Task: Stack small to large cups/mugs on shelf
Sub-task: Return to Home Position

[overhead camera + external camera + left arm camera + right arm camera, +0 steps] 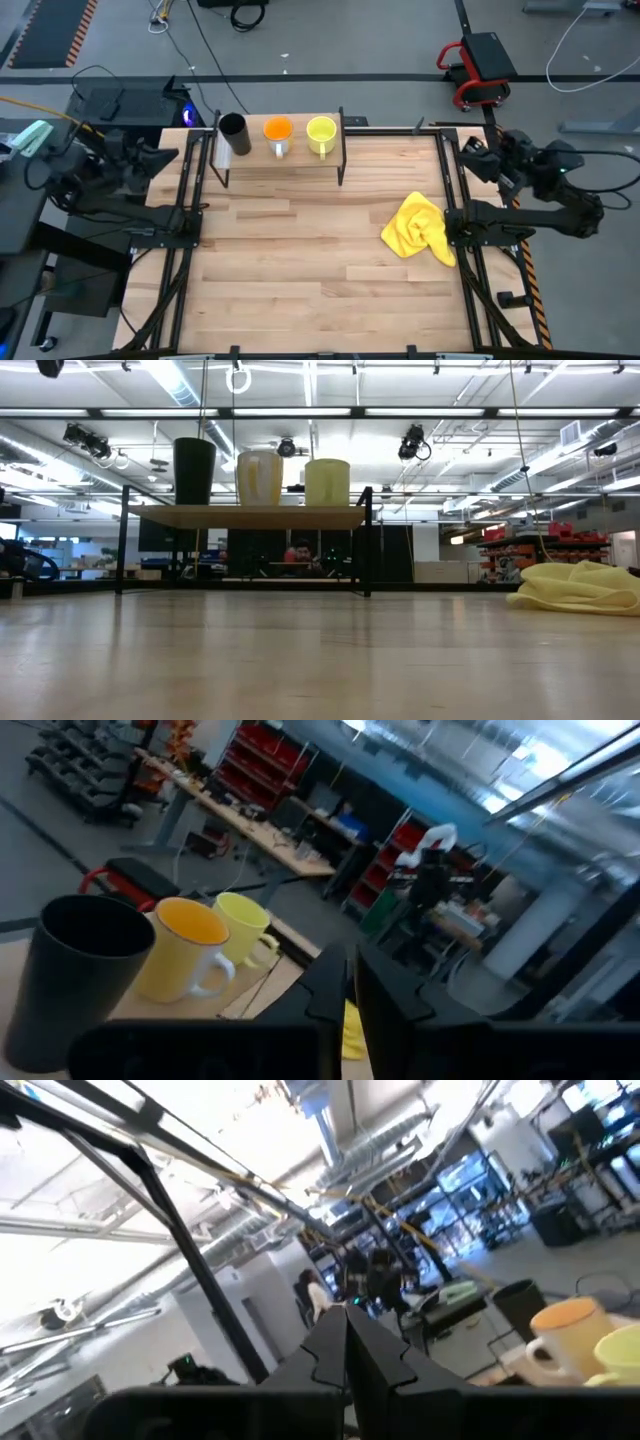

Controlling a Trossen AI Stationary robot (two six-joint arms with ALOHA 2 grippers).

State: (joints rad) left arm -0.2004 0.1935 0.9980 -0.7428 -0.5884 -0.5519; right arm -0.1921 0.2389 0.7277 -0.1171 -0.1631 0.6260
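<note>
The black cup (pixel 232 131), the orange cup (pixel 277 131) and the yellow-green cup (pixel 321 131) are standing upright in a row on the shelf (pixel 245 517) at the far edge of the table (pixel 300 260), black at the left and orange in the middle. A yellow cloth (pixel 420 230) is lying crumpled near the table's right side. The left gripper (pixel 350 955) is high above the table's left edge, its fingers (pixel 325 995) sitting together but for a thin slit, and the right gripper (pixel 345 1312) is moving above the right edge, fingers (pixel 375 1350) closed on nothing.
</note>
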